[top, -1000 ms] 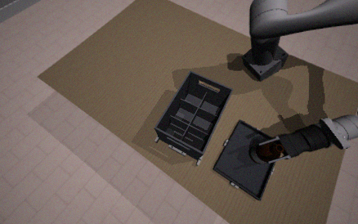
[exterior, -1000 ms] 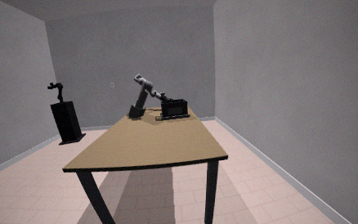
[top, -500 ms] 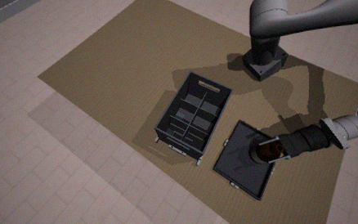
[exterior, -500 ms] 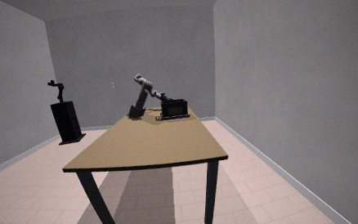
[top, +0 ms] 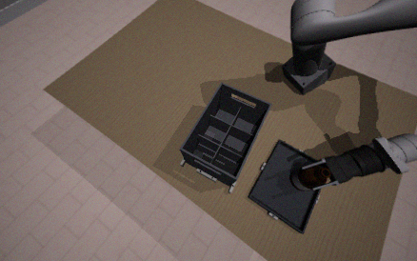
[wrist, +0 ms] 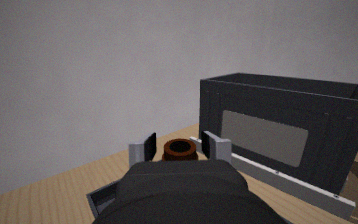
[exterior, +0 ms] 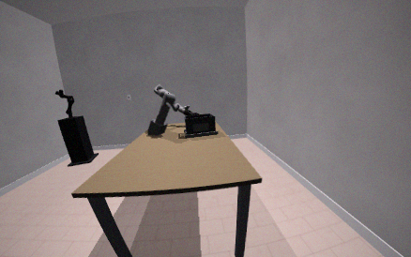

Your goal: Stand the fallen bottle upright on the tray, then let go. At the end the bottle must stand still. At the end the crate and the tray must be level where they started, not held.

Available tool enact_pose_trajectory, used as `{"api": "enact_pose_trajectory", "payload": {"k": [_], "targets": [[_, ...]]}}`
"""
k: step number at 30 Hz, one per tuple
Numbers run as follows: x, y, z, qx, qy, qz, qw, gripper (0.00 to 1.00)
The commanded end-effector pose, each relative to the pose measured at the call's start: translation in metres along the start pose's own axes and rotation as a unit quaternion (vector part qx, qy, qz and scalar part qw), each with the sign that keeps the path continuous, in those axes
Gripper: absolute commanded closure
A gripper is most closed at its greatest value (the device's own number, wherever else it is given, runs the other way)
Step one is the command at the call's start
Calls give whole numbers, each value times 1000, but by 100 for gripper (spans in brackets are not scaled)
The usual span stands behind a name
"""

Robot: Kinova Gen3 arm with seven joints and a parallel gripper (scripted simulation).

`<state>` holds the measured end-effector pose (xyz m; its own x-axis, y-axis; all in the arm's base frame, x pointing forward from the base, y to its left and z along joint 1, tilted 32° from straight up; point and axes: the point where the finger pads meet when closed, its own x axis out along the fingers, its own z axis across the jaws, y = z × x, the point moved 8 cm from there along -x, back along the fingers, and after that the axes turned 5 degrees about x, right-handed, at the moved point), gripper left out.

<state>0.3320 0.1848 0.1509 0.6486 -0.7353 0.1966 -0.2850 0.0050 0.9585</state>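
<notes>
A brown bottle [top: 311, 174] stands upright on the dark flat tray [top: 287, 186], near the tray's right side. In the wrist view its round open mouth [wrist: 180, 148] shows between my two fingers. My gripper [top: 316, 175] is open, with a finger on each side of the bottle's neck [wrist: 180, 145] and a small gap to each. The dark crate [top: 226, 131] with dividers stands left of the tray; in the wrist view it rises at the right [wrist: 285, 127].
The arm's base [top: 308, 71] sits at the back of the brown table, behind the crate and tray. In the exterior view the arm, crate and tray [exterior: 198, 124] are at the table's far end. A black pedestal [exterior: 75, 139] stands on the floor.
</notes>
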Motion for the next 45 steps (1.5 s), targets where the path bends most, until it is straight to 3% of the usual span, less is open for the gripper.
{"api": "enact_pose_trajectory", "payload": {"k": [1, 18, 45], "targets": [[-1, 1, 0, 1, 0, -1, 1000, 0], [-8, 20, -2, 1, 0, -1, 1000, 0], [-27, 74, -7, 1, 0, -1, 1000, 0]]}}
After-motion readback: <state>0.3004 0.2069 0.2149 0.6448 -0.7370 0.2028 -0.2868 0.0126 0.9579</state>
